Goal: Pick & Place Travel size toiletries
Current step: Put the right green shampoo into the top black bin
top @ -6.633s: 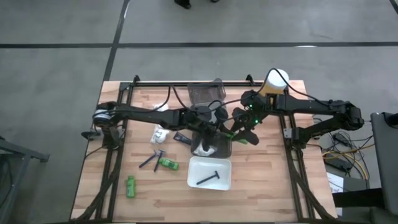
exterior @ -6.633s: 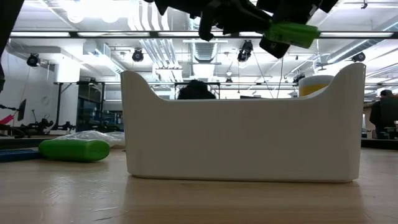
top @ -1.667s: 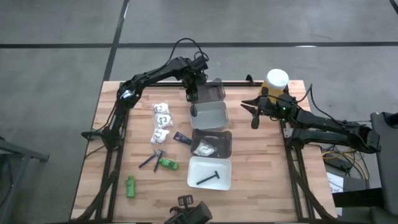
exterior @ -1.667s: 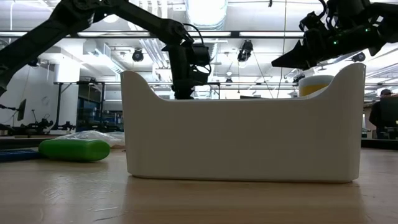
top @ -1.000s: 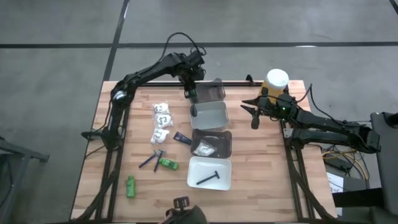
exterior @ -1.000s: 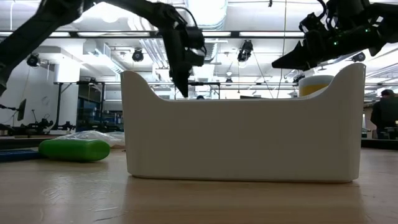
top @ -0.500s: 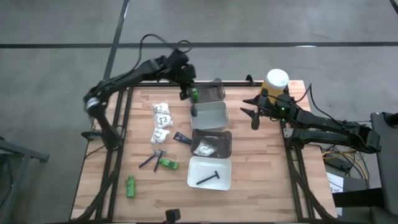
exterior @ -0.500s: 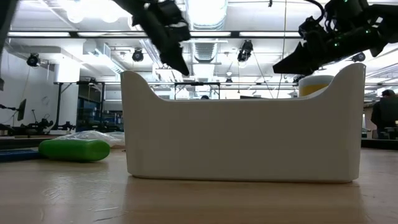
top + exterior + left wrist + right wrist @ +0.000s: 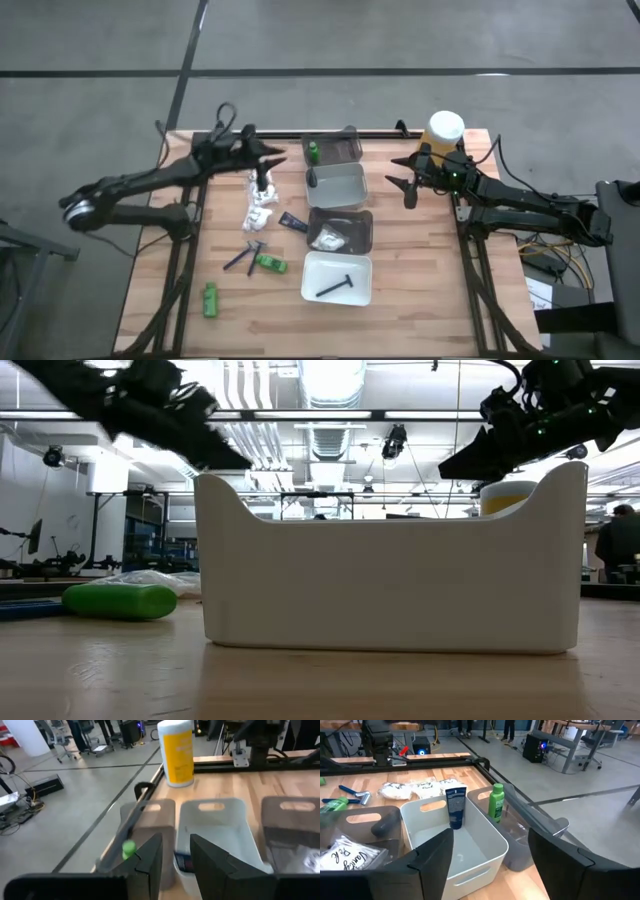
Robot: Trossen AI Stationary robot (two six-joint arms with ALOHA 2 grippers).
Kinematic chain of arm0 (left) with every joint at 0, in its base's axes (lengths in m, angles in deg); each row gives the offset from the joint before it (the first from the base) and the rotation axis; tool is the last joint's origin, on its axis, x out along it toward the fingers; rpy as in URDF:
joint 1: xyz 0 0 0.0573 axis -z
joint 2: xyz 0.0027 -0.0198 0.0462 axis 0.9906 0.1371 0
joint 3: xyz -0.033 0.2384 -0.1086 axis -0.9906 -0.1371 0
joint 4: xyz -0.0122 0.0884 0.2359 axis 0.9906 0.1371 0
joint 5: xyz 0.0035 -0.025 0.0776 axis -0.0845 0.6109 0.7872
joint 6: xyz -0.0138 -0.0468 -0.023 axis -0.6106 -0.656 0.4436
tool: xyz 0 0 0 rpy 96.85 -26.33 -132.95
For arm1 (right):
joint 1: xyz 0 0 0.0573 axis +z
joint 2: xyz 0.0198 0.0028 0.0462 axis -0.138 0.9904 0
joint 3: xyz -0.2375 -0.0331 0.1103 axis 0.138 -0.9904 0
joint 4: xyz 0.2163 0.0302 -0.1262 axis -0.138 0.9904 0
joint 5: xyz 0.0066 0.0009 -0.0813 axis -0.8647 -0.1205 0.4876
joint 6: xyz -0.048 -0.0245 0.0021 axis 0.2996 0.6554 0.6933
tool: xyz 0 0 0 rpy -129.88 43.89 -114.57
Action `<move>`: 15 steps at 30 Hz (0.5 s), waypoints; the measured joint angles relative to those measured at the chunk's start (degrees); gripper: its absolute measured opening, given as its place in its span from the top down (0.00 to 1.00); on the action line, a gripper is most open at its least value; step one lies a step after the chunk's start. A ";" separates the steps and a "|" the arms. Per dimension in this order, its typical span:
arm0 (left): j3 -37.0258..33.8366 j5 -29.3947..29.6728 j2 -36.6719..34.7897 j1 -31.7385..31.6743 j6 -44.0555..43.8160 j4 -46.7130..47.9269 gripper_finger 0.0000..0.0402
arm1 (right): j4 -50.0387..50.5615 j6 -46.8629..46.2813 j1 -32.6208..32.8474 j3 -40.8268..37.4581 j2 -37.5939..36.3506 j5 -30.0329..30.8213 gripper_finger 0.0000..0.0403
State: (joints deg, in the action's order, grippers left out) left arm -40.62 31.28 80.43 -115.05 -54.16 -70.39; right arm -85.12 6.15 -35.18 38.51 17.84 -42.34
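Observation:
My left gripper (image 9: 274, 156) is open and empty, above the table just left of the far grey tray (image 9: 345, 146). A green bottle (image 9: 313, 152) stands in that tray; it also shows in the right wrist view (image 9: 495, 802). A dark tube (image 9: 455, 807) leans on the inner wall of the light grey tray (image 9: 340, 186). A white packet (image 9: 328, 238) lies in the dark tray and a razor stick (image 9: 337, 286) in the white tray (image 9: 337, 278). My right gripper (image 9: 397, 180) is open and empty, held above the table right of the light grey tray.
On the table left of the trays lie white packets (image 9: 261, 195), a dark blue tube (image 9: 292, 222), a razor (image 9: 245, 256) and two green bottles (image 9: 270, 263) (image 9: 210, 298). The big yellow container (image 9: 443, 130) stands at the far right, behind my right gripper.
My left gripper has drawn back from over the far grey tray toward the table's left edge. The green bottle, hidden under the gripper a second ago, now stands uncovered in that tray.

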 joint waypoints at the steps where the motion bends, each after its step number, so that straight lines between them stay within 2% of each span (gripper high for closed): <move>1: -2.51 0.00 -1.87 0.00 -0.52 -0.99 0.74 | -0.03 -0.58 0.00 0.00 0.00 0.05 0.36; 7: -12.41 -3.42 -11.77 0.80 -5.71 -3.41 0.74 | -0.07 -1.98 -0.02 0.00 0.00 0.08 0.33; 15: -17.65 -4.52 -17.42 5.56 -6.60 -1.46 0.75 | -0.03 -4.87 -0.02 0.00 0.00 0.07 0.31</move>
State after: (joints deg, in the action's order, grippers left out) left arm -58.27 26.75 63.01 -109.49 -60.75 -71.85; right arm -85.16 1.29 -35.20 38.51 17.84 -42.27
